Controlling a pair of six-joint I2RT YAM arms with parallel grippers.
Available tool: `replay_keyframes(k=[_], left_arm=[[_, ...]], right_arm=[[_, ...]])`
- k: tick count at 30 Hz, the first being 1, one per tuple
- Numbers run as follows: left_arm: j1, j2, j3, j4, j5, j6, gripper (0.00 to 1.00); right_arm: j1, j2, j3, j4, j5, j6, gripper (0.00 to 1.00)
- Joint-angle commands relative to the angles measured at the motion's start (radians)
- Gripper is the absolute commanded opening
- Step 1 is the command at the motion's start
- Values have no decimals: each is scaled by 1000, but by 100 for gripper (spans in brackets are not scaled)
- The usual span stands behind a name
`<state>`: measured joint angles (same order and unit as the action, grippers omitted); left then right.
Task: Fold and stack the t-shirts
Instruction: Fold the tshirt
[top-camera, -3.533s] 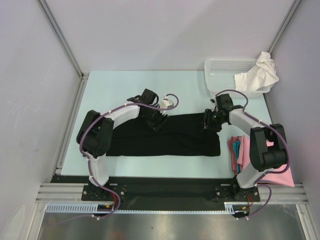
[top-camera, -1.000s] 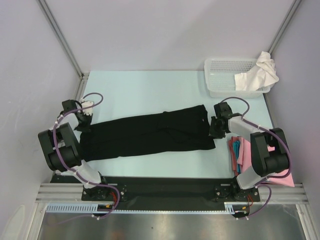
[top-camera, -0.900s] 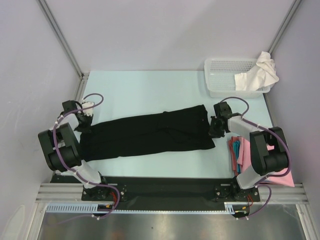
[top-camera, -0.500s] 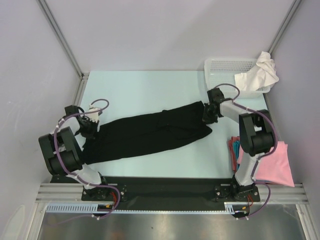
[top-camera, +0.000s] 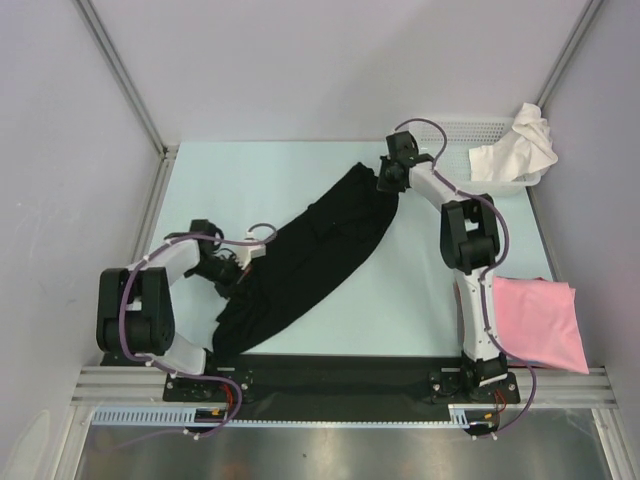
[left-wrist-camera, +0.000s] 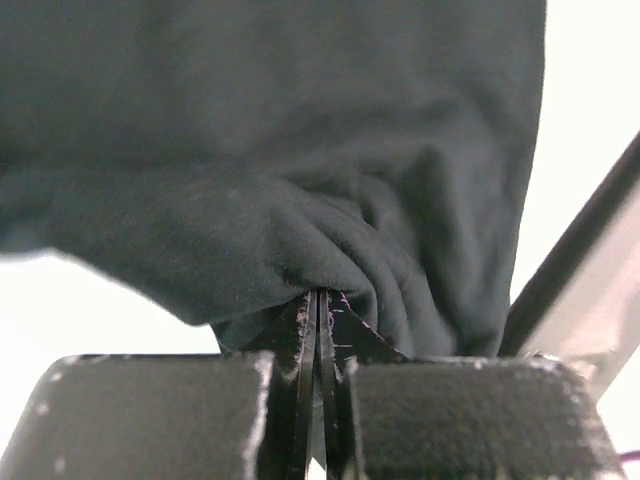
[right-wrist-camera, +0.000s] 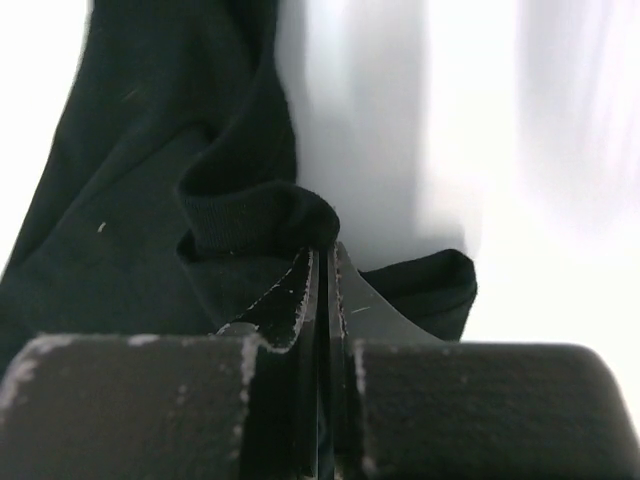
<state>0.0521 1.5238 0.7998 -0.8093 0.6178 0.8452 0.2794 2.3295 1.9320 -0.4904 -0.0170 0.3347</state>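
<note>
A large black t-shirt (top-camera: 320, 240) is stretched in a long band slanting from the near left to the far right of the table. My left gripper (top-camera: 232, 277) is shut on its near-left end; the left wrist view shows bunched black cloth (left-wrist-camera: 300, 150) pinched at the closed gripper (left-wrist-camera: 322, 300). My right gripper (top-camera: 387, 180) is shut on the far-right end, with a ribbed black hem (right-wrist-camera: 250, 225) caught at the closed gripper (right-wrist-camera: 325, 255). A white t-shirt (top-camera: 515, 148) hangs over the basket's right corner. A pink t-shirt (top-camera: 540, 320) lies flat at the near right.
The white mesh basket (top-camera: 450, 135) stands at the far right, just behind my right gripper. The right arm (top-camera: 465, 240) reaches straight up the table's right side. Metal frame posts and white walls close in the left, right and far edges.
The black t-shirt lay across the table; now it slants. My right gripper carried its end toward the far side. My left gripper moved right and nearer with the other end.
</note>
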Motion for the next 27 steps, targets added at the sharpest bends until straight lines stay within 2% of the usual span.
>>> replay_keyframes(k=[1, 5, 8, 10, 11, 15, 18, 21, 22, 23, 25, 26, 27], left_arm=[[-141, -39, -5, -28, 123, -26, 1], [-273, -22, 27, -18, 166, -57, 0], [-382, 13, 59, 5, 172, -83, 0], [-492, 38, 91, 44, 162, -121, 0], [-492, 38, 91, 54, 163, -121, 0], [-621, 76, 153, 133, 169, -199, 0], [-681, 91, 191, 189, 183, -254, 1], [-692, 91, 211, 197, 212, -276, 1], [-692, 88, 211, 196, 204, -273, 2], [-692, 85, 210, 179, 194, -258, 7], [-690, 76, 199, 159, 148, -242, 14], [-690, 69, 193, 136, 132, -227, 23], [-686, 61, 174, 127, 119, -222, 26]], right_arm=[[-8, 97, 172, -51, 3, -10, 0], [-8, 247, 437, -77, -43, 6, 0], [-11, 310, 539, -36, -77, 16, 0], [-19, 330, 542, 45, -74, 44, 0], [-20, 330, 542, 46, -69, 44, 0], [-26, 395, 655, 131, -25, 79, 0], [-8, 387, 660, 213, 56, 40, 0], [0, 370, 660, 277, 98, -2, 0], [1, 366, 660, 286, 100, -20, 0], [6, 361, 659, 291, 106, -31, 0], [15, 346, 619, 308, 132, -65, 11], [20, 321, 602, 320, 129, -98, 19], [29, 314, 590, 337, 124, -114, 35]])
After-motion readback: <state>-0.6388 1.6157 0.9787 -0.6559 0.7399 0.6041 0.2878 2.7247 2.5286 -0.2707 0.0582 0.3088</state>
